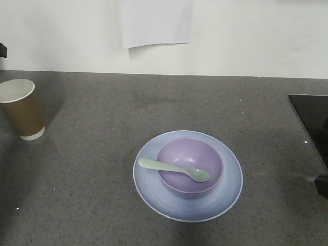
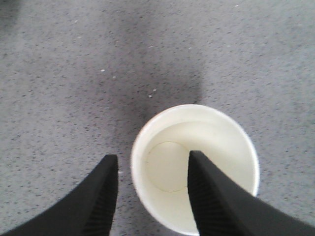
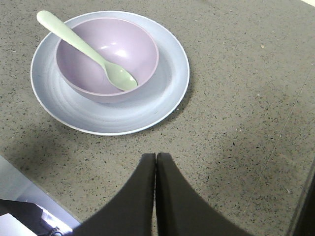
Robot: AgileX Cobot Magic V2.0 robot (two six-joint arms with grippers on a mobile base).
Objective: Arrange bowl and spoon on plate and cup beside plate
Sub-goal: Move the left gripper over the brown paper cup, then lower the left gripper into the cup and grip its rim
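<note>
Lavender bowl [image 1: 189, 165] already sits on plate [image 1: 187, 176], mint spoon [image 1: 173, 169] resting in it. Cup [image 1: 22, 109] stands far left, well apart from plate, so cup step is in hand. Left gripper [image 2: 152, 194] spread, one finger above the rim; next call: close, carry right over bare counter [image 1: 92, 169]. Right gripper [image 3: 155, 162] pressed together, empty, near plate.

No text, label, brand, number or sign can be read in any view. The sheet of paper [image 1: 156, 21] fixed to the wall is seen blank, and no print is seen on the brown side of the cup [image 1: 21, 108].
</note>
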